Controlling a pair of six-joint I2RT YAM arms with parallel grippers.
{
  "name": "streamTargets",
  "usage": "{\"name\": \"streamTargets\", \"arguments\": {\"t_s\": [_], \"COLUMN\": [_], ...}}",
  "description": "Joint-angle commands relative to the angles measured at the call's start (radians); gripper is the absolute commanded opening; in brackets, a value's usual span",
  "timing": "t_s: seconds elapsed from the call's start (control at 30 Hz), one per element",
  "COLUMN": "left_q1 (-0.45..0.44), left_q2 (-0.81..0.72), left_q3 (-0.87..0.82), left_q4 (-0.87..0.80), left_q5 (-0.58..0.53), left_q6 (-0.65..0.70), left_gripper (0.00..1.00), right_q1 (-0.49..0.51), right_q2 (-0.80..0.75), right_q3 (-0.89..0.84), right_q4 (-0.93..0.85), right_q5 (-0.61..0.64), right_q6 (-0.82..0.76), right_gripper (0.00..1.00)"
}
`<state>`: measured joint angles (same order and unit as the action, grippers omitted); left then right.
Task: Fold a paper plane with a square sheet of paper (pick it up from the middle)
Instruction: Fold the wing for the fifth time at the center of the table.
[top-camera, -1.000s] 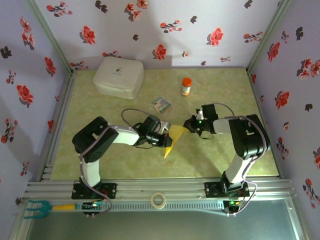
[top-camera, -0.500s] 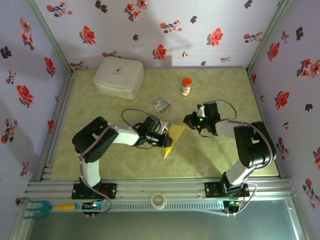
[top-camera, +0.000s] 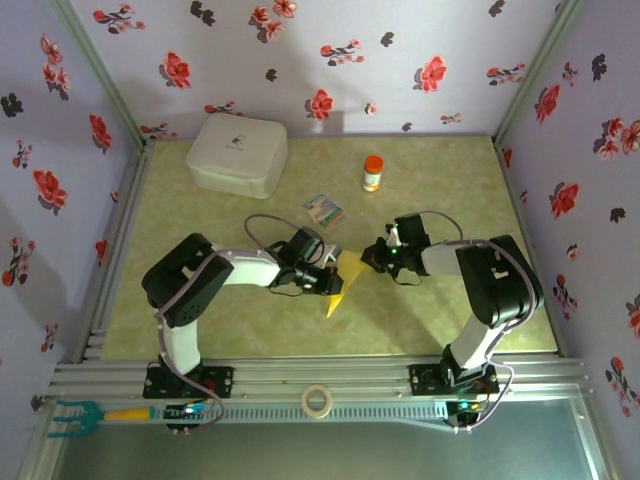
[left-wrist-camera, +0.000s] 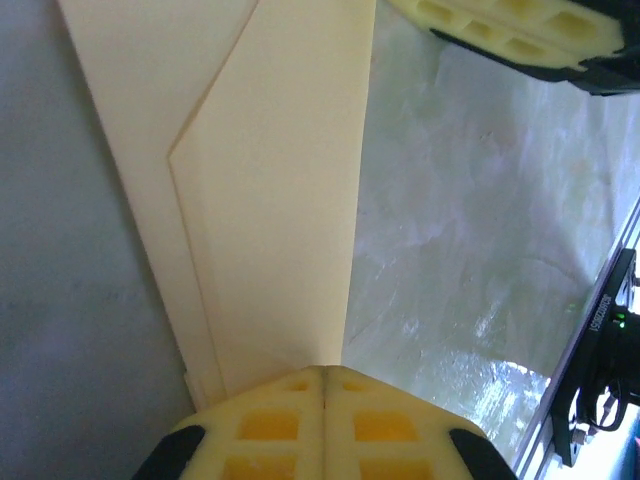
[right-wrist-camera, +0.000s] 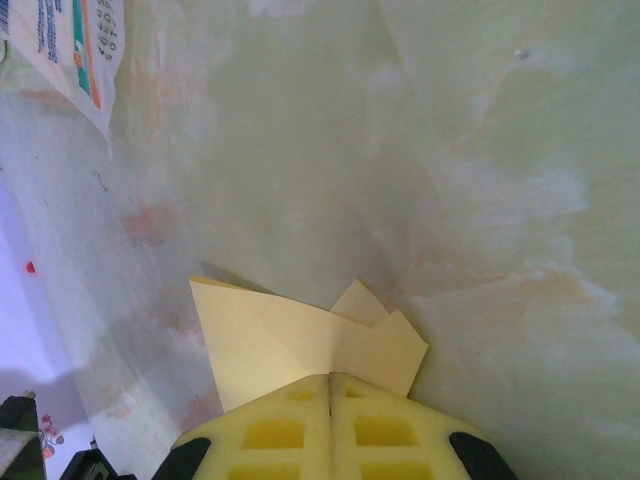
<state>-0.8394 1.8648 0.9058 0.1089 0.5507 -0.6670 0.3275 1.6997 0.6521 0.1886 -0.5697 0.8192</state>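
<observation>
- Top external view, far left: white box (top-camera: 238, 153) stands at the back-left corner of the green table (top-camera: 450, 310), well apart from both arms.
- Left of centre: left gripper (top-camera: 332, 281) is fully closed, pinching the near-left edge of the yellow paper (top-camera: 345, 272).
- Centre: the paper is folded into a pointed shape, its tip aimed at the near edge of the table. It spans the gap between the two grippers. Whether its tip touches the table cannot be told.
- Just behind the paper: small printed packet (top-camera: 323, 209) lies flat, apart from it.
- Right of centre: right gripper (top-camera: 369, 256) is fully closed on the paper's far-right corner.
- Further back: orange-capped bottle (top-camera: 372, 172) stands upright.
- Left wrist view: pads meet with no gap over a creased, layered edge of the paper.
- Right wrist view: pads meet over an edge of the paper where small folded corners stick out; the packet lies at the upper left.
</observation>
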Motion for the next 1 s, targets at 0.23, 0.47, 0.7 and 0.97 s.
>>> {"name": "streamTargets", "arguments": {"t_s": [0.23, 0.47, 0.7, 0.97], "left_q1": [-0.009, -0.022, -0.033, -0.068], "left_q2": [0.033, 0.166, 0.133, 0.079], "left_q3": [0.173, 0.276, 0.186, 0.166], "left_q4": [-0.090, -0.138, -0.193, -0.268], "left_q5": [0.038, 0.023, -0.028, -0.050], "left_q6": [0.001, 0.001, 0.033, 0.084], "left_gripper": [0.03, 0.04, 0.04, 0.06], "right_q1": [0.003, 0.003, 0.003, 0.001], "right_q2": [0.011, 0.012, 0.020, 0.021], "right_q3": [-0.038, -0.040, -0.040, -0.037], "right_q4": [-0.060, -0.061, -0.069, -0.074], "right_q5": [0.085, 0.086, 0.094, 0.100], "right_q6": [0.012, 0.014, 0.009, 0.006], "right_gripper": [0.00, 0.00, 0.00, 0.00]}}
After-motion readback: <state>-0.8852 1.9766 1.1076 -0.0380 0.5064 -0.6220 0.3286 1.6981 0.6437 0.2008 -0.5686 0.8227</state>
